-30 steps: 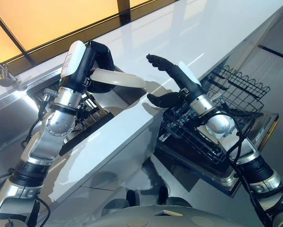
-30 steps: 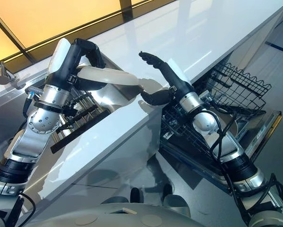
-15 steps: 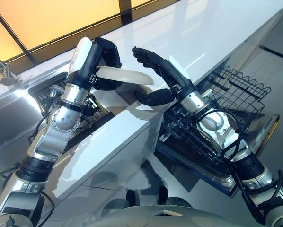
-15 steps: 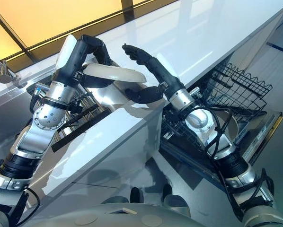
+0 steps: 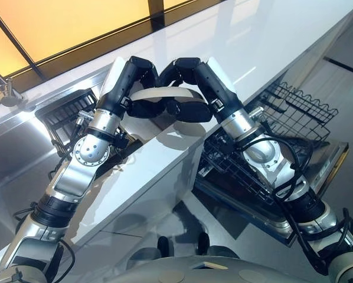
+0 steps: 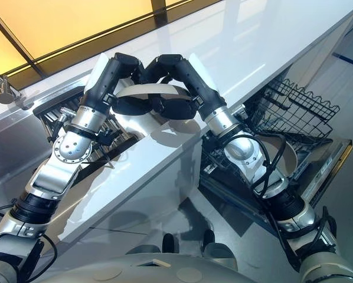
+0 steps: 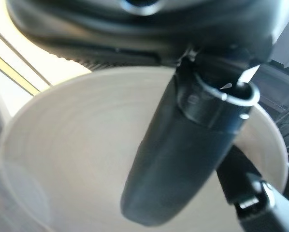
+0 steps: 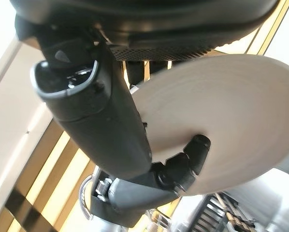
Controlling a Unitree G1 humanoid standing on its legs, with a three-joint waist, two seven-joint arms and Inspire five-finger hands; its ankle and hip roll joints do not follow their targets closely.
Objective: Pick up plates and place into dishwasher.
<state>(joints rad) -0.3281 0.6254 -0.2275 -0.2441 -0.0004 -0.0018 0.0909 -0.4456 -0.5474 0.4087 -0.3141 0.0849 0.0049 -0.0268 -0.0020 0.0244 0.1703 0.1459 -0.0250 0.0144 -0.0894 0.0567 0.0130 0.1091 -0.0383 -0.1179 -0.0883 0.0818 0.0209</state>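
Both hands meet above the white tabletop at one pale plate, gripped by the left while the right closes on it, held clear of the surface. The left hand comes in from 8 o'clock and clamps the plate's near-left rim, its thumb lying across the plate's face in the left wrist view. The right hand reaches from 4 o'clock, fingers curled over the top edge and thumb under the opposite side. At 3 o'clock, below the tabletop's edge, the open dishwasher shows its black wire rack. A dark dish rack sits at 9 o'clock in the steel sink.
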